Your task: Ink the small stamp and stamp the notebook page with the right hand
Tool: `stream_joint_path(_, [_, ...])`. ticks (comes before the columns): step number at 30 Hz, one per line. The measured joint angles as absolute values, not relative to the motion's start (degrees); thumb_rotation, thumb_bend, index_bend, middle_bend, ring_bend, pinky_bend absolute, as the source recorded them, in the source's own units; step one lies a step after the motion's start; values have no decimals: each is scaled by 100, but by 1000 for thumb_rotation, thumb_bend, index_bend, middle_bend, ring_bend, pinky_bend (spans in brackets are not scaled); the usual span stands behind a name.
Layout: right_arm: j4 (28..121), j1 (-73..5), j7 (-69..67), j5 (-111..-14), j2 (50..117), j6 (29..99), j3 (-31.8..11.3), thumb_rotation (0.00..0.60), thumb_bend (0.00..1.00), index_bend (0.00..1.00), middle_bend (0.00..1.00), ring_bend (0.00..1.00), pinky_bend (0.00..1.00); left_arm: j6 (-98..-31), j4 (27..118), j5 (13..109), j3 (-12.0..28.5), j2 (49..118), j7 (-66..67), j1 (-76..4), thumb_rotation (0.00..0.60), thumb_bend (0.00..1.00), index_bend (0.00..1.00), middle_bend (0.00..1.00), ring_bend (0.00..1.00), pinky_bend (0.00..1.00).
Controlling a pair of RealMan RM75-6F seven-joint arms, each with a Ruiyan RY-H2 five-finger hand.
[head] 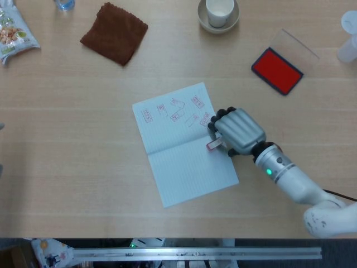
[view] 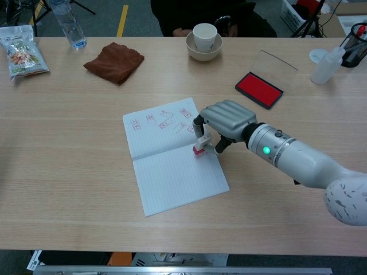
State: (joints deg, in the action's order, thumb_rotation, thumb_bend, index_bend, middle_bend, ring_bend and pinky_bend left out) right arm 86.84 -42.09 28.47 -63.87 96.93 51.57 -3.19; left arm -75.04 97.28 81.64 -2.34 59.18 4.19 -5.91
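Gripping the small stamp, the right hand sat closed at the notebook right edge, near its fold; ink pad lay well beyond. Chest view: stamp tilted, red face at the page. Best to lift it straight up, clear of the page, no sliding.

Brown cloth at the far left of the table, near a snack bag and water bottle. Cup in a bowl at far centre; white squeeze bottle far right.
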Motion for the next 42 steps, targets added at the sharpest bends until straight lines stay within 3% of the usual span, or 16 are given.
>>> stream_joint_path(12, [8679,-3927,2629,-6240,9005,5428,-372,600,328,640,465,288,335,-7477,9780,8225,-254,5952,492,-619,600,325,140,119,139,104])
stream_joint_path(26, [7626,-3806,2339,-6052,9321,5124,-309,600,322,640,455,290,335,-7397,9776,8169,-271,5979,528,-640,600,325,140,119,140,104])
stream_joint_path(42, [7502,-3787,2290,-6208,9412,5075,-352,600,306,542,391,249,312,-7356,9754,8141,-274,5992,523,-656,600,325,140,119,140,104])
